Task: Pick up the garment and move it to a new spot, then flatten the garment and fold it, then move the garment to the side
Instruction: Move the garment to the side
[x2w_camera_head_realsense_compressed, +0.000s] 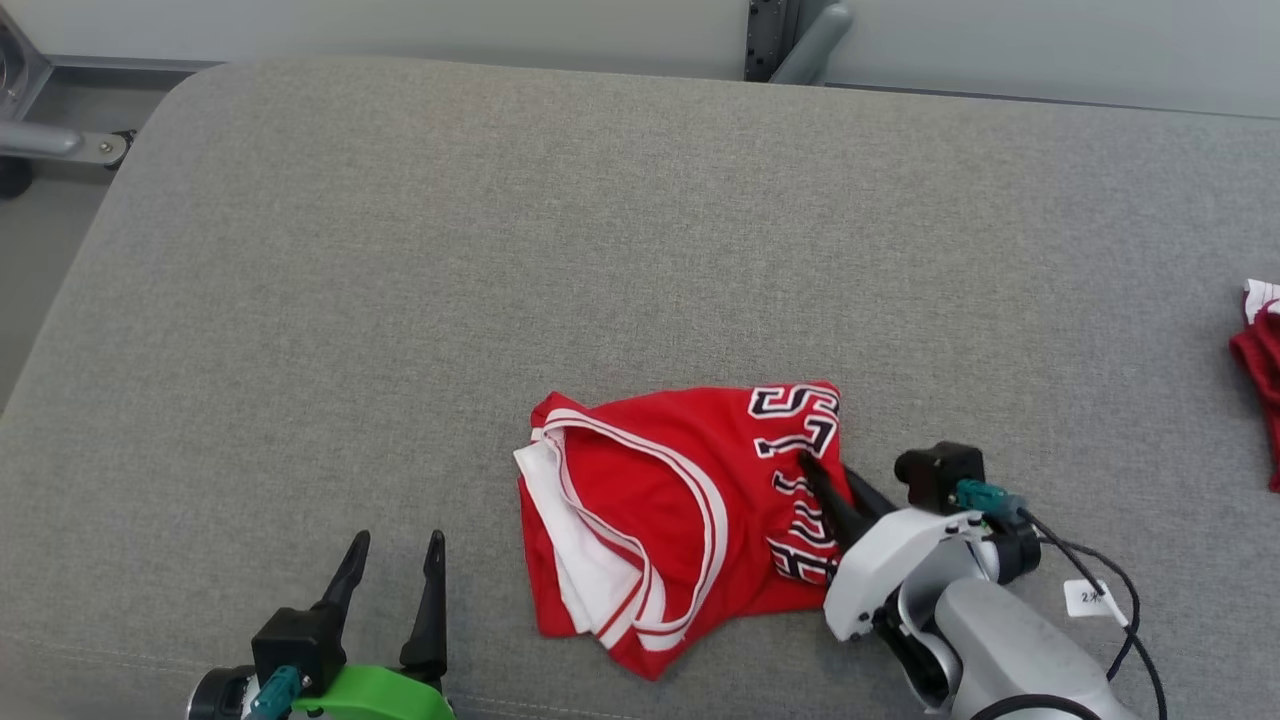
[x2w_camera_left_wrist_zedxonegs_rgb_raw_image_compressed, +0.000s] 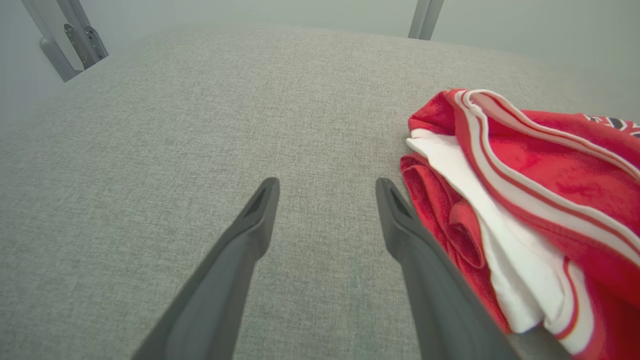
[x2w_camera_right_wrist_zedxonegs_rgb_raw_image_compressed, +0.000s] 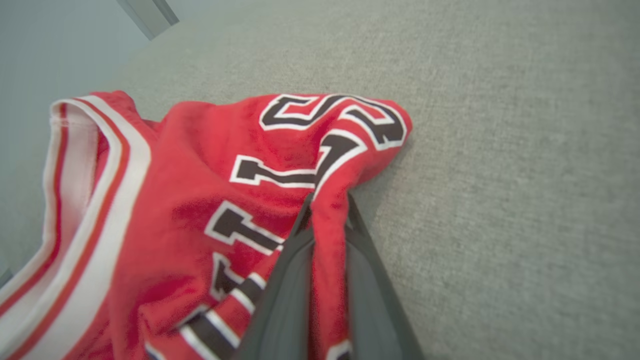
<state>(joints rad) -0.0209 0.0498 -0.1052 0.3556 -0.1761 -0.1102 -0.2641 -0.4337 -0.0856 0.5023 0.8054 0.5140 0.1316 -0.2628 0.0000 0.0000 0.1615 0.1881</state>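
Black, white-edged lettering (x2w_camera_right_wrist_zedxonegs_rgb_raw_image_compressed: 280, 176) is showing on the red garment (x2w_camera_right_wrist_zedxonegs_rgb_raw_image_compressed: 190, 165), right at the right gripper (x2w_camera_right_wrist_zedxonegs_rgb_raw_image_compressed: 327, 202) fingertips, too crumpled for reading. A white tag (x2w_camera_head_realsense_compressed: 1090, 598) behind that gripper is showing "2".

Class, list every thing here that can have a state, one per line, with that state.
red jersey: crumpled on the grey pad, one fold pinched.
right gripper: shut on the red jersey's fold.
left gripper: open, empty, beside the red jersey.
second red garment: bunched, partly out of frame.
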